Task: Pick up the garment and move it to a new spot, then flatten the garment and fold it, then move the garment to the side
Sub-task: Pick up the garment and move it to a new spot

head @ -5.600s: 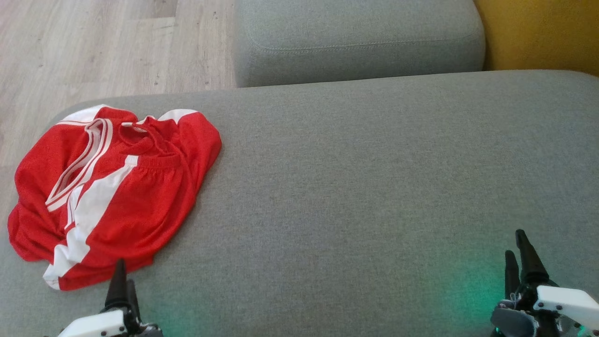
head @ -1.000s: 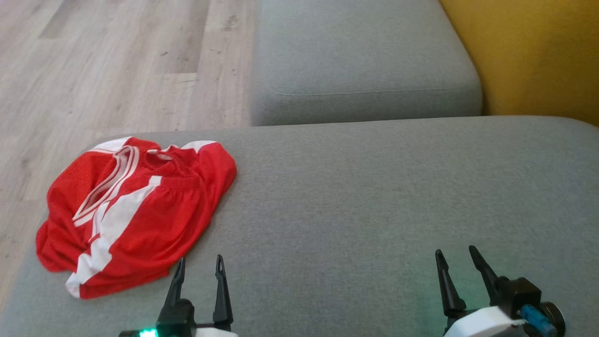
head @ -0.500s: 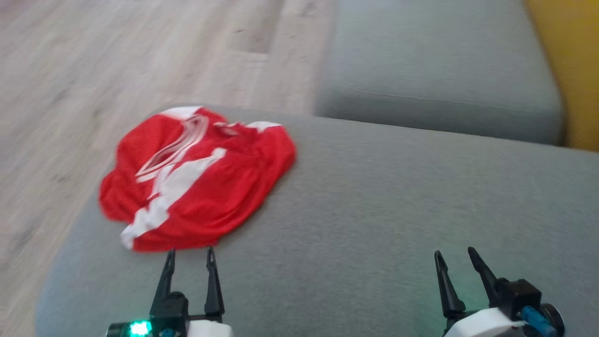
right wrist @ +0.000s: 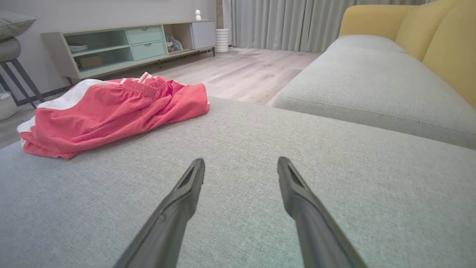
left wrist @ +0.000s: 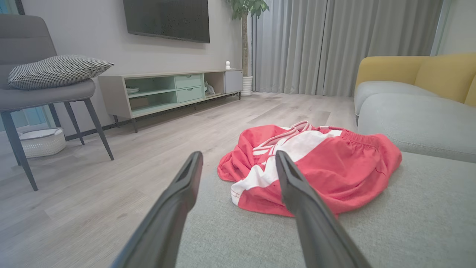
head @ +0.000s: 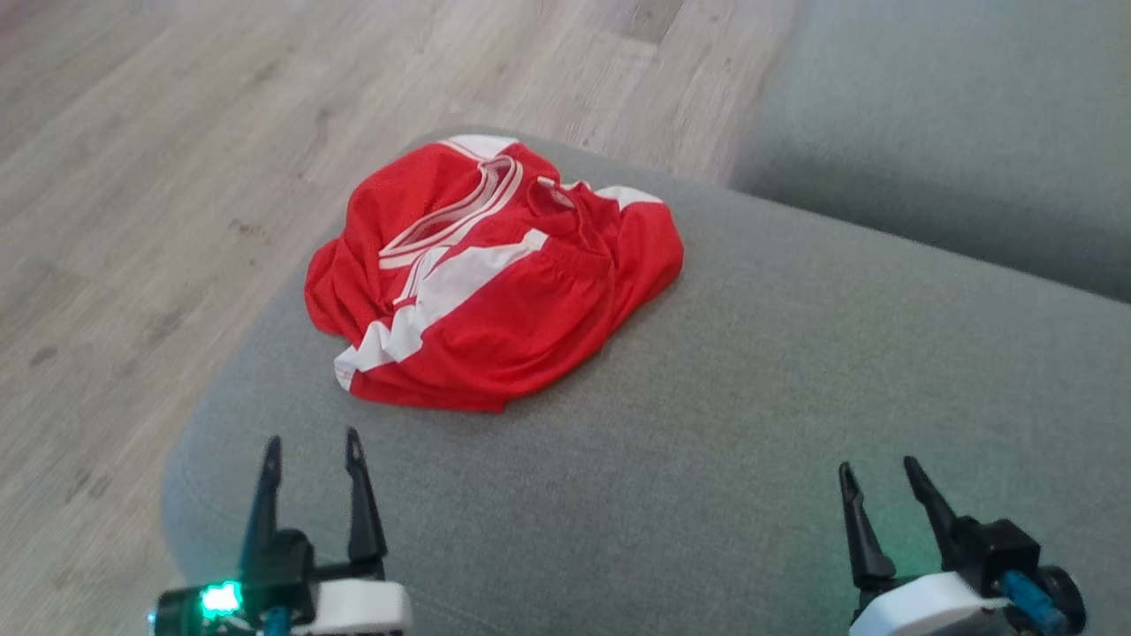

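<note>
garment [head: 495,291]: red-and-white, crumpled at far left corner of sofa seat [head: 751,397] | left fingers [head: 362,503]: spread, empty, near its front left edge, just short of garment | right fingers [head: 859,530]: spread, empty, well apart from garment

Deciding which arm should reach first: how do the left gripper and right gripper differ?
The left gripper is close to the red garment, near the left edge of the grey cushion; the right gripper is over bare cushion far to the garment's right. In the left wrist view the garment lies just ahead of the fingers; in the right wrist view it lies off to the upper left. Both are open and hold nothing.
</note>
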Tool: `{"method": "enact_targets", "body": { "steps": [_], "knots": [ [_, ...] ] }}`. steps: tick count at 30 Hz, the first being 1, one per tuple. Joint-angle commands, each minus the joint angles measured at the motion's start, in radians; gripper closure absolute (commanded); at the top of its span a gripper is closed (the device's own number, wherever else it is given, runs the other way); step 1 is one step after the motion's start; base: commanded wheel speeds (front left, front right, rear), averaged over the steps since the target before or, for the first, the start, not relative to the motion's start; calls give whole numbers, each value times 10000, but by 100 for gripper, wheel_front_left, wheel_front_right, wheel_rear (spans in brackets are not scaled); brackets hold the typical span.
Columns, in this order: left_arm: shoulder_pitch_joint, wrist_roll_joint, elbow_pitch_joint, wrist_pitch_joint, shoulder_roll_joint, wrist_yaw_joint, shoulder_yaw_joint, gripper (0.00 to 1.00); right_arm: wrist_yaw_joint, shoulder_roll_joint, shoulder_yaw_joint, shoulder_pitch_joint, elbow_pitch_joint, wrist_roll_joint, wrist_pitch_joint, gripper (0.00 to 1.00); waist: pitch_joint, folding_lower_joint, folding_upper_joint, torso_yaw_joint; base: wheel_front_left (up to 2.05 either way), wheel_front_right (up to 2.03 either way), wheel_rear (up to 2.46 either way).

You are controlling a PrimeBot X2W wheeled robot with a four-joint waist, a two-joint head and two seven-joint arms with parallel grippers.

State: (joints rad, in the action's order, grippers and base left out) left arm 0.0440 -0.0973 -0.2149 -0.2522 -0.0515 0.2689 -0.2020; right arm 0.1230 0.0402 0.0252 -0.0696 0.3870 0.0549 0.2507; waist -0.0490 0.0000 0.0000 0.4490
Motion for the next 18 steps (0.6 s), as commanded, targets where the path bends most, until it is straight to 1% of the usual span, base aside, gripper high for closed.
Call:
{"method": "enact_targets", "body": {
  "steps": [1, 5, 9, 11, 15, 18],
  "knots": [
    [-639, -27, 504, -95, 12, 49, 352, 0, 77, 100, 94, 605, -362, -176, 111, 0, 335, 0, 0, -25, 0, 0, 0],
    [-811, -83, 861, -95, 12, -5, 385, 0, 77, 100, -128, 754, -521, -422, 111, 0, 787, 0, 0, -210, 0, 0, 0],
    [-1515, -87, 1415, -95, 12, -5, 400, 0, 77, 100, -401, 1311, -976, -987, 111, 0, 1967, 0, 0, -624, 0, 0, 0],
    [-2108, -90, 1504, -95, 12, -112, 362, 0, 77, 114, -591, 1667, -1224, -1299, 111, 0, 2571, 0, 0, -771, 0, 0, 0],
    [-3688, 99, 1277, -95, 12, -449, 352, 0, 77, 492, -902, 2256, -1658, -1644, 111, 0, 3685, 0, 0, -941, 0, 0, 0],
    [-4853, 103, 479, -95, 12, -565, 288, 0, 77, 914, -1090, 2595, -1867, -1789, 111, 0, 4309, 0, 0, -1031, 0, 0, 0]
  ]
}}
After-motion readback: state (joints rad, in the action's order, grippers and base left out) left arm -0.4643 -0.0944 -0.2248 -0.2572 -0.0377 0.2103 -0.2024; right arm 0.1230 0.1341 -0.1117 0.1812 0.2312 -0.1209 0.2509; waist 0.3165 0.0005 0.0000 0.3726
